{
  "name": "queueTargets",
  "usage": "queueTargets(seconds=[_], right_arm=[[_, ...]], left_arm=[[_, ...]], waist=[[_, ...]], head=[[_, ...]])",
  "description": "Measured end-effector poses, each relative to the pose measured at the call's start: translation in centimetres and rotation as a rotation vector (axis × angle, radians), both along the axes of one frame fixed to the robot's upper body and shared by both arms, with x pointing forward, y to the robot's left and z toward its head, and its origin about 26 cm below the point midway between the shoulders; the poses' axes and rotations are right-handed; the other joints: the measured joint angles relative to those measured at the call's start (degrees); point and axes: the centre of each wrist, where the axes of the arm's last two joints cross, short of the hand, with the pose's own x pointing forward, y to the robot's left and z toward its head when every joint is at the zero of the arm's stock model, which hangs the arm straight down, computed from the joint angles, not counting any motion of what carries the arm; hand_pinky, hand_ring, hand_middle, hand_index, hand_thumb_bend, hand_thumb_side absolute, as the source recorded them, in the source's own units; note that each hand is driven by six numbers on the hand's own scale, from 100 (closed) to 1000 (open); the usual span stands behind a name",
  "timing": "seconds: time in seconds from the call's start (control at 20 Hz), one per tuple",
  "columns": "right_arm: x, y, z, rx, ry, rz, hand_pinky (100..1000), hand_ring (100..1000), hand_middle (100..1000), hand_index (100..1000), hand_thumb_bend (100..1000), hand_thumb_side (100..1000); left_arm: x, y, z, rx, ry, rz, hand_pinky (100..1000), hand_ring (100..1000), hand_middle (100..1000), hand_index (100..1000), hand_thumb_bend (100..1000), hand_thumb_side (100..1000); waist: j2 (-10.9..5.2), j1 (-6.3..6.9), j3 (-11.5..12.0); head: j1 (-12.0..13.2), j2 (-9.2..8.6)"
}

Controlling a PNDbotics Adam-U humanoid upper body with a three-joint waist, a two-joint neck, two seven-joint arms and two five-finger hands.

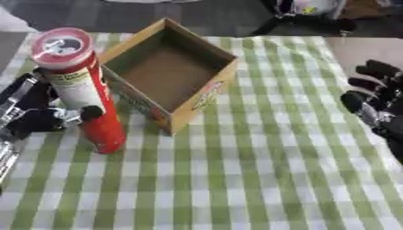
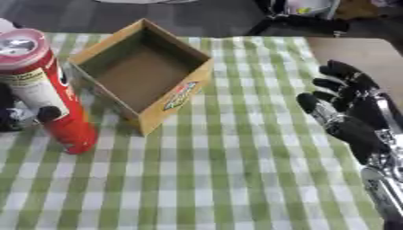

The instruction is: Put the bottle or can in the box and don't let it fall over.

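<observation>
A tall red can (image 1: 87,94) with a white label and a clear lid stands on the checked cloth, leaning a little, just left of the box. My left hand (image 1: 43,117) is curled round its middle from the left, with a fingertip showing on the can's front. The open cardboard box (image 1: 169,72) sits behind and to the right of the can, with nothing inside it. My right hand (image 2: 350,112) rests open at the right edge, fingers pointing left, holding nothing.
A green and white checked cloth (image 1: 252,170) covers the table. Beyond the table's far edge lies a grey floor with dark equipment (image 1: 307,13) at the upper right.
</observation>
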Motion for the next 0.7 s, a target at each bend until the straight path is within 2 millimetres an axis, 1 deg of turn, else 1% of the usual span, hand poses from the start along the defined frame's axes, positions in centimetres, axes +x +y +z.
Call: queueTargets(seconds=[0.15, 0.35, 0.7], right_arm=[[0.0, 0.0, 0.0, 0.0, 0.001, 0.001, 791, 807, 800, 831, 597, 173], [0.0, 0.01, -0.01, 0.0, 0.002, 0.001, 791, 807, 800, 831, 597, 172], [0.01, 0.07, -0.06, 0.003, 0.003, 0.002, 791, 807, 800, 831, 598, 173]], left_arm=[[0.04, -0.16, -0.12, -0.004, -0.002, -0.004, 811, 990, 834, 857, 835, 271], [0.15, -0.48, 0.04, -0.009, -0.011, -0.014, 798, 967, 827, 851, 831, 260], [0.37, -0.97, 0.17, -0.022, -0.018, -0.022, 789, 962, 821, 849, 832, 254]], waist=[[0.02, 0.01, 0.0], [0.03, 0.01, 0.0], [0.11, -0.05, -0.1]], head=[[0.0, 0.0], [0.2, -0.01], [0.4, -0.01]])
